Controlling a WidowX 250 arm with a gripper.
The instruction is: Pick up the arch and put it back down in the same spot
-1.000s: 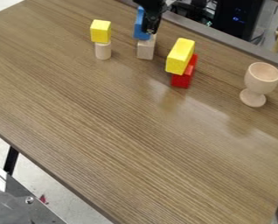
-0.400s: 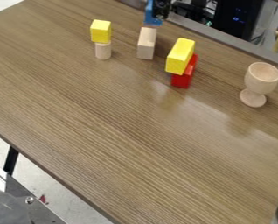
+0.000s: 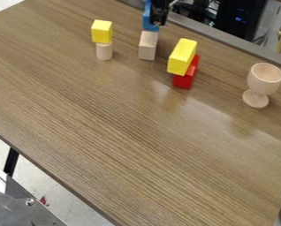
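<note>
Tool point(image 3: 159, 19) is at the table's point(image 3: 125, 132) back edge, top of the camera view, pinching the blue arch point(image 3: 147, 21). Arm comes in from the top edge of the view. Arch sits at the tool's left side in the view, just behind the far end of the beige block point(image 3: 147, 51). Can't tell if arch and block touch, or how much air is under the arch.

Rest, left to right along the back part of the table:
- Yellow cube point(image 3: 101, 32) on top of a short beige cylinder point(image 3: 104, 51), left of the beige block, apart from it.
- Beige block, long side running toward the back edge.
- Longer yellow block point(image 3: 182, 56) stacked on a red block point(image 3: 184, 81), right of the beige block and a bit closer to the front edge.
- Wooden goblet point(image 3: 263, 79), upright, well right of the stack, near the back edge toward the right corner.

Past the back edge: grey rail point(image 3: 237, 43), then dark equipment point(image 3: 240, 20).
</note>
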